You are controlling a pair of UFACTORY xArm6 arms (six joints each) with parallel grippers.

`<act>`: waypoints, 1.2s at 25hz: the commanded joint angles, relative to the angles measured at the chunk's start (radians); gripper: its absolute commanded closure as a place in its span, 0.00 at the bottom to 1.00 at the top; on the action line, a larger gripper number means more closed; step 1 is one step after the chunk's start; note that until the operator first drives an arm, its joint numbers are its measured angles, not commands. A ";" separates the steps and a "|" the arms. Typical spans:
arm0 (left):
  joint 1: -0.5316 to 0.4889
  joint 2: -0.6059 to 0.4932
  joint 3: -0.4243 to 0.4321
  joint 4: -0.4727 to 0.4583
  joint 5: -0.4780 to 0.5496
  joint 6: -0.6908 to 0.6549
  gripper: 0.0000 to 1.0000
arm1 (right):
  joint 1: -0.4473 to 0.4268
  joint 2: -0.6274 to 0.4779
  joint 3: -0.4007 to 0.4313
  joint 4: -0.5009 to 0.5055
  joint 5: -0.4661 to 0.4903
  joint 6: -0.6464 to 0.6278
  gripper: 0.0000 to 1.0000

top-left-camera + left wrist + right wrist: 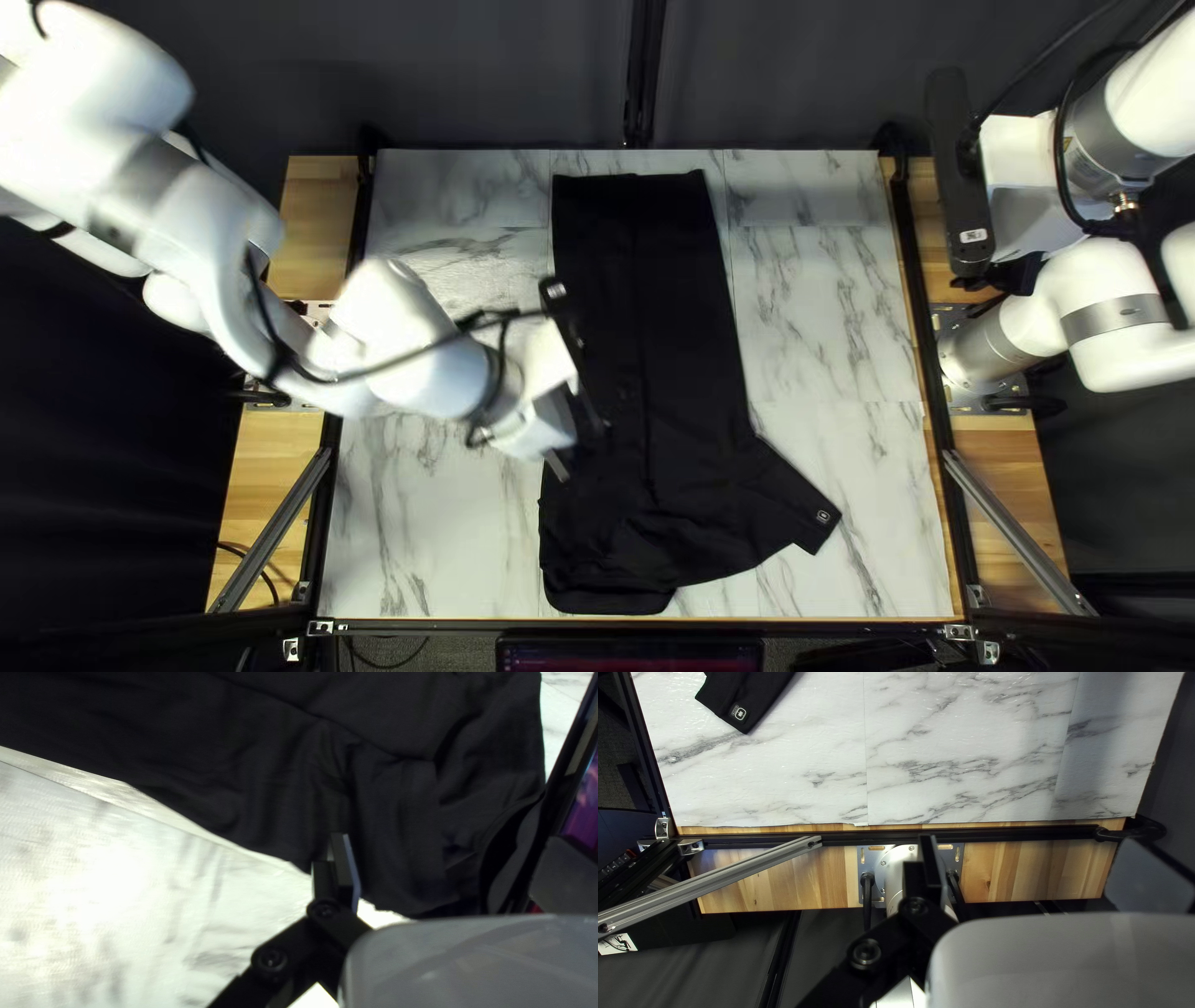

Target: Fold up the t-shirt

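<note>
At the left of the top left view, a wooden strip (320,230) runs outside the black rail (364,224), with a silver brace (271,529) slanting across its nearer part. My left arm (187,205) reaches in over the strip and the marbled desk (417,523). Its left pincer (557,466) is at the left edge of the t-shirt (647,324), towards the near end; I can't tell whether it is apart or together, nor whether it touches the cloth. The left wrist view shows wrinkled black cloth ahead of that pincer and bare desk beside it.

The shirt lies on the middle of the desk as a long, narrow panel, from near the far edge almost to the near one. It widens towards the near end, where its border curves. Past that end is a screen (629,652).

To the right, one sleeve (778,498) sticks out at a slant, with a small pale logo (823,515) near its cuff. Farther right, my right arm (1114,311) stands outside the desk, its right pincer (1018,276) well apart from the shirt; I can't tell whether that pincer is apart or together.
</note>
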 commanded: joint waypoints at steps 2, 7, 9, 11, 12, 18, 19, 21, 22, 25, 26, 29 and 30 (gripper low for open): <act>0.090 -0.169 -0.121 -0.108 0.310 0.316 0.00 | 0.000 0.000 0.000 0.000 0.000 0.000 0.00; 0.198 -0.268 -0.316 -0.130 0.604 0.484 0.00 | 0.000 0.000 0.000 0.000 0.000 0.000 0.00; 0.214 -0.287 -0.395 -0.121 0.695 0.501 0.00 | 0.000 0.000 0.000 0.000 0.000 0.000 0.00; 0.246 -0.329 -0.474 -0.118 0.791 0.525 0.00 | 0.000 0.000 0.000 0.000 0.000 0.000 0.00; 0.259 -0.348 -0.494 -0.118 0.818 0.533 0.00 | 0.000 0.000 0.000 0.000 0.000 0.000 0.00; 0.354 -0.437 -0.588 -0.137 0.947 0.564 0.00 | 0.000 0.000 0.000 0.000 0.000 0.000 0.00; 0.354 -0.437 -0.588 -0.137 0.947 0.564 0.00 | 0.000 0.000 0.000 0.000 0.000 0.000 0.00; 0.354 -0.437 -0.588 -0.137 0.947 0.564 0.00 | 0.000 0.000 0.000 0.000 0.000 0.000 0.00; 0.354 -0.437 -0.588 -0.137 0.947 0.564 0.00 | 0.000 0.000 0.000 0.000 0.000 0.000 0.00; 0.354 -0.437 -0.588 -0.137 0.947 0.564 0.00 | 0.000 0.000 0.000 0.000 0.000 0.000 0.00; 0.354 -0.437 -0.588 -0.137 0.947 0.564 0.00 | 0.000 0.000 0.000 0.000 0.000 0.000 0.00; 0.354 -0.437 -0.588 -0.137 0.947 0.564 0.00 | 0.000 0.000 0.000 0.000 0.000 0.000 0.00; 0.354 -0.437 -0.588 -0.137 0.947 0.564 0.00 | 0.000 0.000 0.000 0.000 0.000 0.000 0.00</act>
